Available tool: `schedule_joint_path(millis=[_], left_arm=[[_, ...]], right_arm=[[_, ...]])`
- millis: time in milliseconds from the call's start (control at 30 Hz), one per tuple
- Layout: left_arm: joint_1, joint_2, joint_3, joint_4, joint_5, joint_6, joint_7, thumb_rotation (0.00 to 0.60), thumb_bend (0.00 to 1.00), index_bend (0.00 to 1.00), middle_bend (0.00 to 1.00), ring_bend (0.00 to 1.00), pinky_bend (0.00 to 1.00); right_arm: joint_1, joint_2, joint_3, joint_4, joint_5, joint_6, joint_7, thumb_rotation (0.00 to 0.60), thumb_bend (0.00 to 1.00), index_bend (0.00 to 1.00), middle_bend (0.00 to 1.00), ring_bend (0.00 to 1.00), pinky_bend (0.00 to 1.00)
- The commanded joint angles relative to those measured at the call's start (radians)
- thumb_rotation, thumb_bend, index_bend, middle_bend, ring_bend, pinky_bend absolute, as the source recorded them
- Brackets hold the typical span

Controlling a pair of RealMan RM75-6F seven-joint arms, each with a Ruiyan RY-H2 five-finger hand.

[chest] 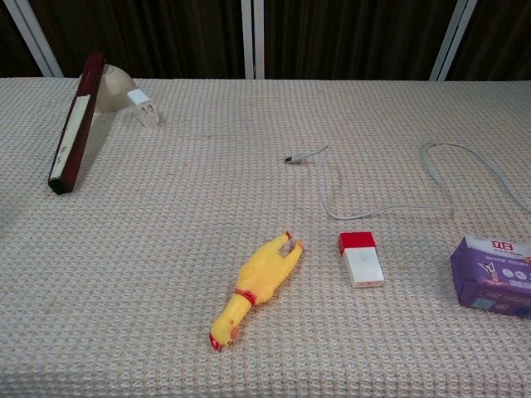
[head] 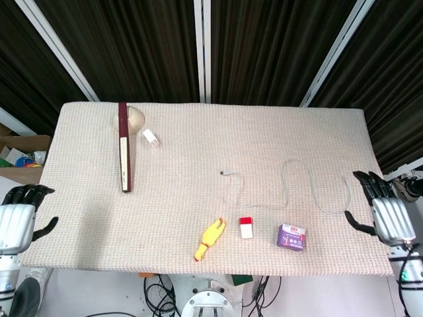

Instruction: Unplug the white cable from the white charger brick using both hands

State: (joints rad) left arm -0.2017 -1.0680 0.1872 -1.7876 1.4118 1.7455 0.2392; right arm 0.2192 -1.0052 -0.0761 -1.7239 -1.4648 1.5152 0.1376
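Observation:
The white charger brick (head: 151, 137) (chest: 143, 108) lies at the back left of the table, beside the book. The white cable (head: 299, 187) (chest: 390, 191) lies apart from it on the right half, its plug end (head: 225, 174) (chest: 290, 159) loose near the table's middle. My left hand (head: 16, 221) hangs off the table's left edge, holding nothing, fingers curled slightly. My right hand (head: 390, 216) is off the right edge, fingers spread and holding nothing. Neither hand shows in the chest view.
A dark red book (head: 123, 155) (chest: 73, 137) leans by a beige round object (head: 135, 117). A yellow rubber chicken (head: 210, 239) (chest: 253, 288), a red-and-white small box (head: 246, 227) (chest: 360, 259) and a purple box (head: 293, 236) (chest: 494, 274) lie near the front edge.

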Motion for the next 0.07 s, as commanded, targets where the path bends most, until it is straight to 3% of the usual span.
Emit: schedule_joint_path(millis=[33,67], left_arm=[[0.081,-0.022,0.029,0.02,0.052,0.057,-0.018,0.6,0.17,0.3,0.27,0.2,0.21],[0.099,-0.028,0.029,0.029,0.063,0.068,-0.018,0.6,0.17,0.3,0.27,0.2,0.21]], right_arm=[[-0.059,0.01,-0.038,0.058,-0.039,0.035,0.06,0.6,0.35,0.1,0.1,0.01,0.11],[-0.068,0.008,-0.04,0.071,-0.044,0.036,0.072,0.6,0.36,0.1,0.1,0.01,0.11]])
